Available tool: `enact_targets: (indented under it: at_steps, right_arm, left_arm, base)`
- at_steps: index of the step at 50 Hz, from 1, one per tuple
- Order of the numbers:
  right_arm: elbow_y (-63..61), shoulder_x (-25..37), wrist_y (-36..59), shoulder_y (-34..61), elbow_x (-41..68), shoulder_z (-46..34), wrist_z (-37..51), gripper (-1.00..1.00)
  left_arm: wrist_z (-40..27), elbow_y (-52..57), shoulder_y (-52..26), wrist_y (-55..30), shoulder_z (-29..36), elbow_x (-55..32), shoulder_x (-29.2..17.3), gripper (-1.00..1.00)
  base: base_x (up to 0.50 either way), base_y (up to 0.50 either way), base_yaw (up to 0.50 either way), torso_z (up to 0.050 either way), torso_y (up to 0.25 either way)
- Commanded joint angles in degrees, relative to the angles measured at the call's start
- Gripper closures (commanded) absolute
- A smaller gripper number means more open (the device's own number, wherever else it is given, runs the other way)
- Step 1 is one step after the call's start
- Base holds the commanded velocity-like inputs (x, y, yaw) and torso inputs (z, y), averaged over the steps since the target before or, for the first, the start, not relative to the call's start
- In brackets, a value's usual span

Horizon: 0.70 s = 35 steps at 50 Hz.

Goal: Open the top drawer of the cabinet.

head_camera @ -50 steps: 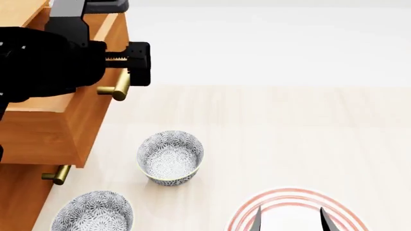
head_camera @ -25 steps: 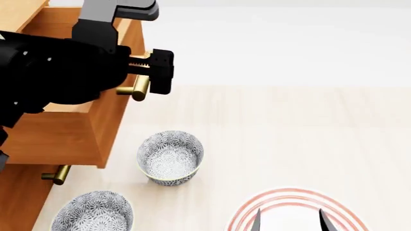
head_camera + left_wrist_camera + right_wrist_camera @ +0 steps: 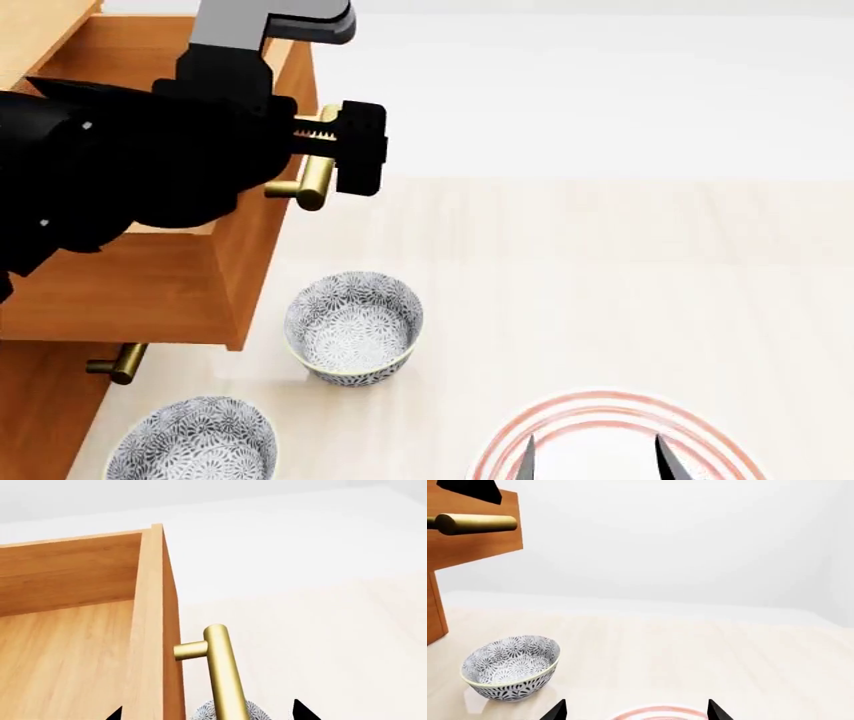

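The cabinet (image 3: 40, 420) stands at the left of the head view, with its top drawer (image 3: 254, 260) pulled out and the lighter box inside (image 3: 60, 645) exposed. My left gripper (image 3: 320, 150) hangs over the drawer's brass handle (image 3: 312, 186). In the left wrist view the left gripper (image 3: 208, 714) is open: one fingertip (image 3: 117, 714) is inside the drawer behind the front panel (image 3: 157, 630), the other is beyond the handle (image 3: 223, 670). My right gripper (image 3: 594, 462) is open, low over a pink-ringed plate (image 3: 601, 410), far from the cabinet.
Two patterned bowls stand on the pale floor by the cabinet, one (image 3: 354, 325) under the drawer's front corner and one (image 3: 194, 440) nearer me. A lower drawer's brass handle (image 3: 118, 362) sticks out. The right wrist view shows the nearer-cabinet bowl (image 3: 510, 667) and the plate rim (image 3: 660, 712).
The top drawer has slid further out of the cabinet, to the right in the head view, with my left gripper moving along with its handle. The right gripper has barely moved.
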Motion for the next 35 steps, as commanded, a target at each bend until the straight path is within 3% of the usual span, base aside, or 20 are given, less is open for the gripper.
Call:
enact_targets:
  at_steps: [1, 35]
  right_arm:
    - [0.8, 0.1, -0.4, 0.3, 0.3, -0.1, -0.3, -1.0]
    - [-0.6, 1.2, -1.7, -2.0, 1.0, 0.3, -0.1, -1.0]
  left_arm:
    - [3.6, 6.0, 1.4, 4.3, 7.5, -26.2, 2.5, -1.0]
    - [-2.4, 19.8, -0.2, 9.5, 7.4, -32.7, 2.5, -1.0]
  base:
    - [0.0, 0.0, 0.0, 0.0, 0.0]
    - [0.0, 0.0, 0.0, 0.0, 0.0]
